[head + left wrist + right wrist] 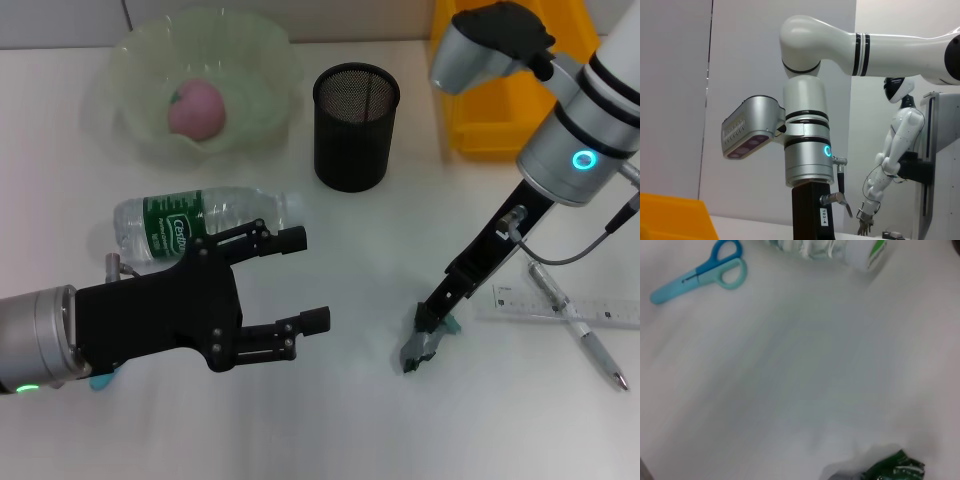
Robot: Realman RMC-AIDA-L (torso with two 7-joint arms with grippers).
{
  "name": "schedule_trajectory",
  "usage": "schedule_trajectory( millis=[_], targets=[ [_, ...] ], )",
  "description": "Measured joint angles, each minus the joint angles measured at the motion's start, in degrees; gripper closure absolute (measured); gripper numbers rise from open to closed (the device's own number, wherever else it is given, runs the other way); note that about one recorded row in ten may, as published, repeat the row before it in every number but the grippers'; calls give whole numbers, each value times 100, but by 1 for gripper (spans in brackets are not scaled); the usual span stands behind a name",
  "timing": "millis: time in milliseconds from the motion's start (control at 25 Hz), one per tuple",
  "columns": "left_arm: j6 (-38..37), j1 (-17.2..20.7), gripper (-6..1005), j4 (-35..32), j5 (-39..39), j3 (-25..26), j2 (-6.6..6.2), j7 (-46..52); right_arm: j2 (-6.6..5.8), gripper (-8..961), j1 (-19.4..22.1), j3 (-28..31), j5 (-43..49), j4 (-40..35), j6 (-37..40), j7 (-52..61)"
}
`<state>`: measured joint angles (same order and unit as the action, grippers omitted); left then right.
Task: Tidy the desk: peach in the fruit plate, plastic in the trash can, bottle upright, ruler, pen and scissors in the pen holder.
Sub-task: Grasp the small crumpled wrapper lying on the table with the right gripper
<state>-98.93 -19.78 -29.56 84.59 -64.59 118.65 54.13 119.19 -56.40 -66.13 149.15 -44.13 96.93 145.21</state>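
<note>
Desk: white tabletop carrying everything below
Peach: pink, lying inside the fruit plate, the pale green wavy-rimmed bowl at the far left of the desk
Pen holder: black mesh cup, upright, between the fruit plate and the trash can
Trash can: yellow bin at the far right, partly hidden by the right arm
Bottle: on its side near the fruit plate, cap pointing toward the middle of the desk
Left gripper: raised over the desk just beside the bottle, fingers spread wide, holding nothing
Right gripper: down at the desk surface, tips at a crumpled green plastic wrapper; whether the fingers are closed on it cannot be told
Ruler: clear, flat on the desk at the right
Pen: lies across the ruler, touching it
Scissors: light blue, flat on the desk near the bottle, seen from the right wrist
</note>
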Motion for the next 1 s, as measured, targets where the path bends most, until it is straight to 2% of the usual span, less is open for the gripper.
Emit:
schedule_trajectory(
  millis=[560, 1000],
  targets=[
    [34, -10, 227, 50, -13, 0, 0, -98, 45, 152, -111, -506, -20, 281, -530, 6],
    [68, -11, 230, 65, -14, 0, 0, -140, 51, 157, -225, -542, -167, 567, -706, -12]
  ],
)
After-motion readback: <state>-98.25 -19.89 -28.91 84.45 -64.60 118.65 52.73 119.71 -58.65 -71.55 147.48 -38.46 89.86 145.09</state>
